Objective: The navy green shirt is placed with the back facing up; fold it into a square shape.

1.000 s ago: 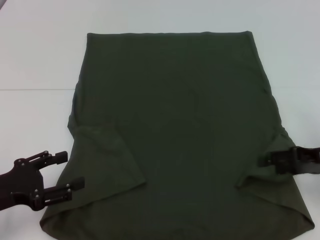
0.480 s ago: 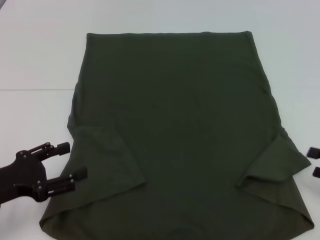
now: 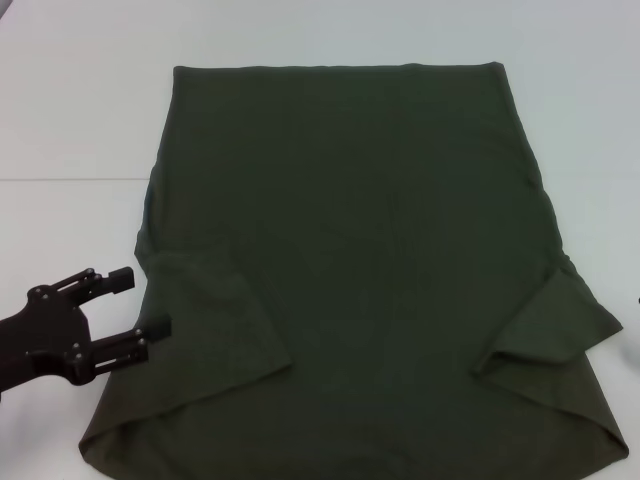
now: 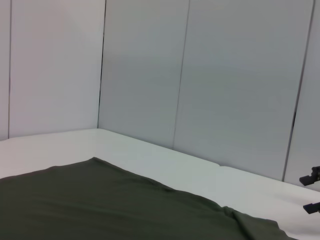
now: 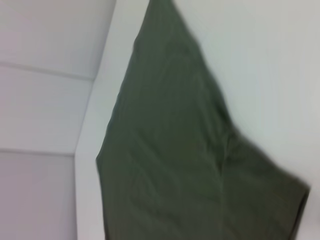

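The left gripper (image 3: 146,303) sits low on the robot's left side of the head view, over the white table (image 3: 70,120), its 2 black fingers (image 3: 120,279) spread apart with nothing between them. Their tips point toward the navy green shirt (image 3: 370,250) and end just beside its left edge, next to the folded-in left sleeve; whether they touch the cloth cannot be told.

The right gripper (image 4: 311,192) is out of the head view. Only 2 small dark finger tips show at the far edge of the left wrist view, held apart with a bare gap between them, beyond the shirt's right edge and clear of the cloth.

The shirt is a large, plain dark olive-green piece of soft knit, without print, spread flat on the table in front of the robot. Its far edge runs straight across, and its 2 long sides widen toward the robot. Both short sleeves are turned inward onto the body: the left one lies as a flat slanted flap near the left gripper, and the right one forms a pointed flap whose outer corner juts slightly past the side edge. The near edge curves gently, with a thin fold lifted at the near left corner.

In the right wrist view the shirt fills part of the frame, lying on the white surface.
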`<state>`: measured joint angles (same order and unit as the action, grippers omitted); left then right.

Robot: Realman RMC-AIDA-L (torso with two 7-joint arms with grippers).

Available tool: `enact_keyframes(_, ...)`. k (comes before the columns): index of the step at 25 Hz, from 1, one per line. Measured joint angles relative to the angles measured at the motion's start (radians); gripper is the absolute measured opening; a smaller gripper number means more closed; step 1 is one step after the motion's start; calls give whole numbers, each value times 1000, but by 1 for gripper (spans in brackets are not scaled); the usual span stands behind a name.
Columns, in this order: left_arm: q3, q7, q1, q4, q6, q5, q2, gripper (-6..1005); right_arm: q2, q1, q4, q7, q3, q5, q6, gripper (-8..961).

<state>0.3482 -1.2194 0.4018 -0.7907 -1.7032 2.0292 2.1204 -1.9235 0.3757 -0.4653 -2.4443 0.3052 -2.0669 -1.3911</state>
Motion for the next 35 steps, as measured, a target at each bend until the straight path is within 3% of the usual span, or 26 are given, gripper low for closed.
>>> enact_keyframes(12,0,3,5,16,12,-17,-1,823,6,84,12,-96,59,-103,95,790)
enact_keyframes(35,3,5,11,18,26,-17,1,824,-2,119,13,-127,117,-142,144,791)
